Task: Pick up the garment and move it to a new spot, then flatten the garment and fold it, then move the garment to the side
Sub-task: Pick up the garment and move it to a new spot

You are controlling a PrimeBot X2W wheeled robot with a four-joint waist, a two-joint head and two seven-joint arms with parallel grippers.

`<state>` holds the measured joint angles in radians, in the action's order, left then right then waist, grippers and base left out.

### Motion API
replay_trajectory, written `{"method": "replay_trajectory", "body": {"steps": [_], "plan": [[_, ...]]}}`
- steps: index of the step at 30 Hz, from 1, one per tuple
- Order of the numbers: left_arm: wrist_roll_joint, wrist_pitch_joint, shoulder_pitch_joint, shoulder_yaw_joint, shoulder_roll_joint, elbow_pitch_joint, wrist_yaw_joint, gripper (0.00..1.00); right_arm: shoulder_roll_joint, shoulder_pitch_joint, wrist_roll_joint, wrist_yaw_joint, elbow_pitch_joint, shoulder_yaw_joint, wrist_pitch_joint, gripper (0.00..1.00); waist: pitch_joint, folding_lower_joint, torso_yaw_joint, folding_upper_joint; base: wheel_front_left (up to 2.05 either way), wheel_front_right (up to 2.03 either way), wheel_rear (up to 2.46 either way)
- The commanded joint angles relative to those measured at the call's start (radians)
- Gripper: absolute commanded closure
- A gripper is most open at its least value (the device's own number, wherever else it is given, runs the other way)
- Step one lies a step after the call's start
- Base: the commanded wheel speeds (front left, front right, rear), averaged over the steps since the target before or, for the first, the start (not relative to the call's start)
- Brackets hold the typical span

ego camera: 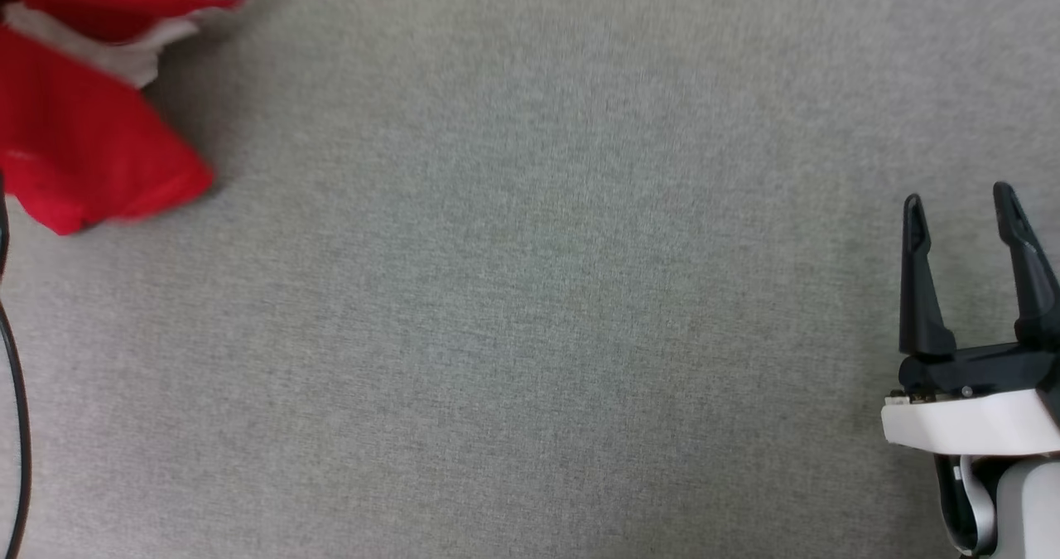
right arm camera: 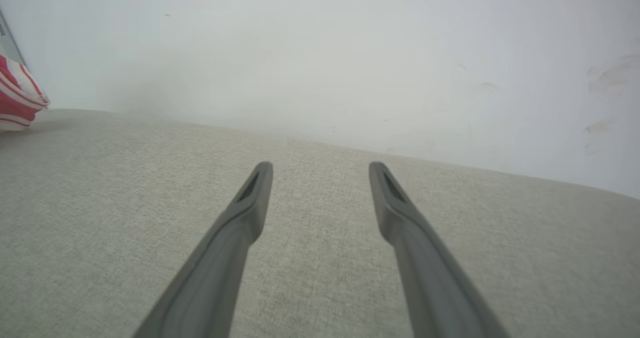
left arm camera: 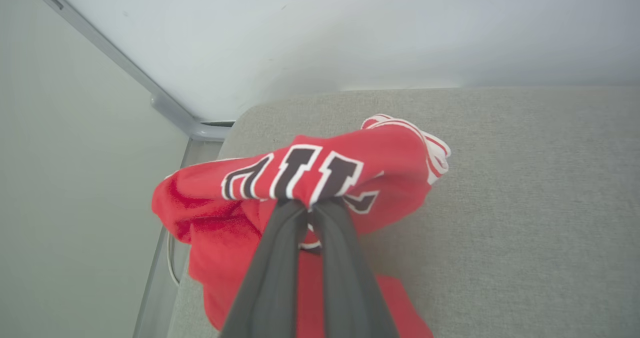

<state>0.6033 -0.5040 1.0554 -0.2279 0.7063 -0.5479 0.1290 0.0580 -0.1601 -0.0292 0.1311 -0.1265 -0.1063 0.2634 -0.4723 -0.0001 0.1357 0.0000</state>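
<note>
Right now the left pincer [left arm camera: 312, 205] is pinching the garment [left arm camera: 350, 162], with its two dark fingers pressed together on a fold of red cloth just below the black, white-outlined letters [left arm camera: 295, 173]. From the left wrist view those letters are reading upside down.

The garment is held bunched over the far left corner of the grey fabric surface [ego camera: 530, 294]. Part of the red cloth is reaching out past the surface's left edge, above a grey rail [left arm camera: 165, 102]. The bundle's long axis is running roughly from near left to far right. A plain red lobe is at the near left end. The white trim with red stripes [left arm camera: 435, 152] is pointing to the far right. Whether the bundle is resting on the surface or lifted off it cannot be told.

Over at the near right, the right pincer [ego camera: 958, 199] is standing with its fingers spread wide above the surface, well apart from the garment. Its tips are pointing toward the far side, where a pale wall [right arm camera: 320, 52] is rising behind the surface.

A thin dark cable [ego camera: 16, 393] is curving along the near left border of the head view.
</note>
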Motion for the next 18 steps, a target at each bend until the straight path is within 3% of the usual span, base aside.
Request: {"method": "replay_trajectory", "body": {"steps": [1,10,18], "plan": [[0.010,0.007,0.034,-0.049,0.016,0.033,0.000,1.00,-0.006,0.016,0.011,-0.001,0.009,0.001,0.002,0.00,0.064,0.0001,-0.004,0.0000,0.00,0.00,0.00],[0.021,-0.026,0.156,-0.237,0.016,0.174,0.000,1.00,-0.009,0.039,0.058,-0.001,0.026,-0.005,0.002,0.00,0.147,0.0001,-0.047,0.0000,0.00,0.00,0.00],[0.052,-0.052,0.269,-0.427,-0.064,0.265,0.000,1.00,-0.009,0.052,0.100,-0.001,0.043,-0.008,0.002,0.00,0.196,0.0001,-0.127,0.0000,0.00,0.00,0.00]]}}
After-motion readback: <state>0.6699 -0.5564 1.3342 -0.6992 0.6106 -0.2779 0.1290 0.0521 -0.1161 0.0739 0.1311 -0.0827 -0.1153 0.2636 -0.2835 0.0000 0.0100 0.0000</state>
